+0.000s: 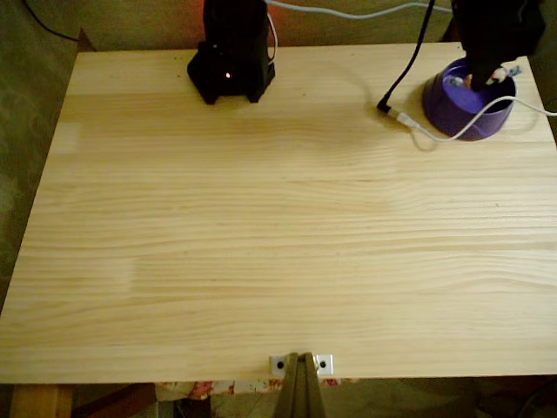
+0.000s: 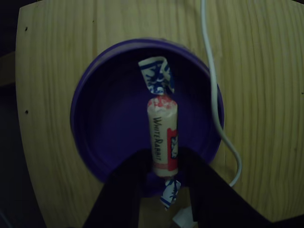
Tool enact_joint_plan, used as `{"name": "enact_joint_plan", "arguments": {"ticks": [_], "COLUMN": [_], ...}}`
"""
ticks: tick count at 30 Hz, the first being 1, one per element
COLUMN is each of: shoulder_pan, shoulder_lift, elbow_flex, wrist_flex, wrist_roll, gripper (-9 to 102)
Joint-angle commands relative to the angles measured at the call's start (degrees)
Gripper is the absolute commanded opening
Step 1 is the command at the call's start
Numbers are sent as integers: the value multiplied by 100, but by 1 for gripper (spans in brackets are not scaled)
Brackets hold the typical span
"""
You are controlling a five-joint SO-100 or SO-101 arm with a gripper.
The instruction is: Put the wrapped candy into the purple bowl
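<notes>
Jaws: the gripper (image 2: 164,164) is closed on the wrapped candy (image 2: 163,137), the two dark jaws pressing its lower body from either side.
Wrapped candy: held lengthwise over the hollow of the purple bowl (image 2: 90,142); one twisted end points toward the far rim, the other protrudes below the jaws.
Purple bowl: stands at the far right corner of the desk (image 1: 261,226) in the fixed view.
White cable (image 2: 216,95): lies across the bowl's right rim.
Black base unit (image 1: 231,52): stands at the far edge, well apart from the bowl.
</notes>
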Motion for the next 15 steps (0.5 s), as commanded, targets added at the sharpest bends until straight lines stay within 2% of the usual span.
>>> {"name": "enact_joint_plan", "arguments": {"ticks": [1,8,11,15], "shoulder_pan": [-26,-53,-35,-18], "shoulder_lift": [35,-9,35,123], "elbow_flex": [-677,-694,-694,-659], "wrist_flex": [-18,35,62,79], "wrist_roll": [-53,-18,9,35], "gripper": [-2,0,10,17]}}
